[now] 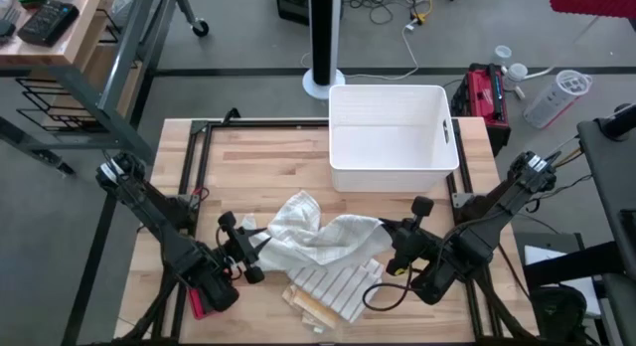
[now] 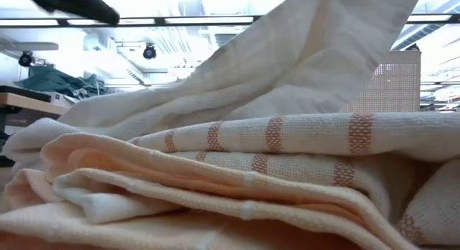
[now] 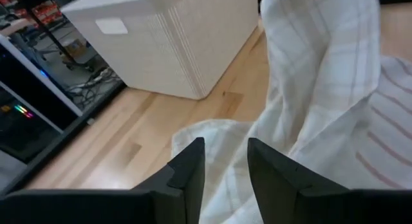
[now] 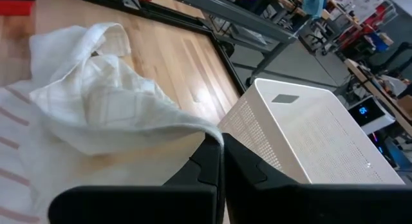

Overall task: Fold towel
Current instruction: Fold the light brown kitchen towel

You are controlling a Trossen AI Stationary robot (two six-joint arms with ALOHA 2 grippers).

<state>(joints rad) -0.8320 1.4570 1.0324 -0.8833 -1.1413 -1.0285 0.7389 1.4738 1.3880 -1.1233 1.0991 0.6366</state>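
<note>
Left gripper (image 1: 250, 255) sat at the towel's left edge, fingers (image 3: 187, 176) parted a little with cloth showing in the gap; whether it gripped that cloth couldn't be told from the wrist view. The crumpled cream woven towel with faint checks (image 1: 318, 235) lay bunched near the table's front centre, between the two arms, on the pale butcher-block wooden table (image 1: 268, 162). Under its front part lay a flatter rust-striped cream cloth (image 1: 338, 288), folded in layers as seen in the low view; it was probably a second towel, though it could have been part of the same one. Right gripper (image 1: 399, 249) was at the towel's right edge, fingers pressed together on a thin fold of the checked towel, holding it well above the table. Behind, well apart, stood a white rectangular plastic bin (image 1: 393, 137).

Handling judgement: light, soft, floppy fabric, not slippery or fragile, would sag and wrinkle when lifted. Best taken at corners or along a hem, both ends at once, pulled taut before folding.
</note>
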